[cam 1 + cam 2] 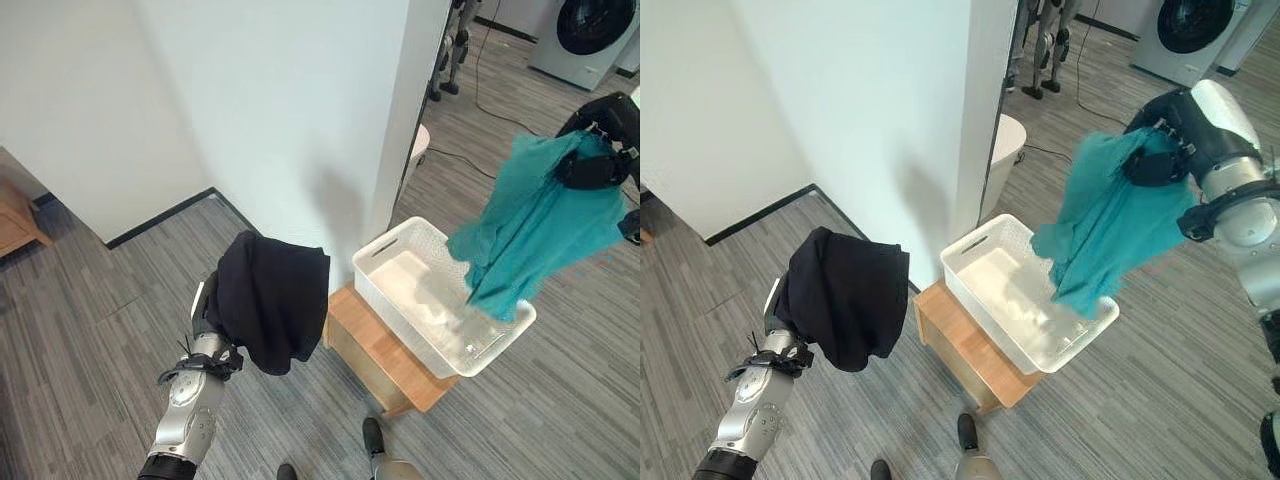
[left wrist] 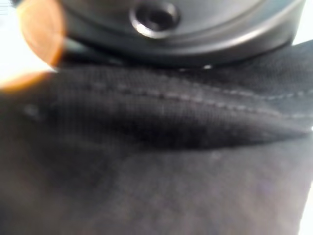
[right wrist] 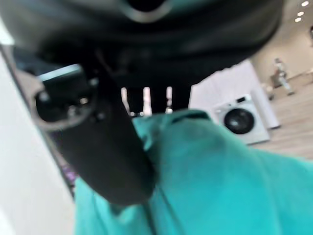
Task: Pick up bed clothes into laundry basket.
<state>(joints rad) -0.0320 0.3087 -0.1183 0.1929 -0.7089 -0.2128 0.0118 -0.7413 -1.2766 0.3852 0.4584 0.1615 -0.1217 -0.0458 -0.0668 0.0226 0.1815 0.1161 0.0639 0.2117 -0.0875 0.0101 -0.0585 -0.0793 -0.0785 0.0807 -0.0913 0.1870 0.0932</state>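
A white wall [image 1: 290,110] is filling the upper left and middle of the frame, with grey plank floor [image 1: 90,330] spreading around its corner. Just right of centre, a white laundry basket [image 1: 381,250] is sitting on a low wooden surface [image 1: 375,345] pushed up against the wall's edge. As far as I can see the basket is holding nothing yet, so I would say the task is roughly at its midpoint: both pieces are picked up, neither is dropped in.

The teal garment [image 1: 535,230] is hanging at the right side of the frame, draped from the right hand [image 1: 1152,160], its lower tail dangling just over the basket's far right corner. The right wrist view is showing the thumb curling onto the teal cloth, so that hand is gripping it. The right arm is raised high and bent, holding the cloth above the basket; releasing there looks like the natural next step.

The black garment [image 1: 270,300] is sitting lower left of centre, bunched over the top of the left arm, well to the left of the basket. It is covering the left hand completely, so I cannot tell how those fingers are set. That arm is reaching forward from the bottom edge, forearm roughly level, and it would need to swing right to reach the basket.

In the top right corner a washing machine [image 1: 590,35] is standing.
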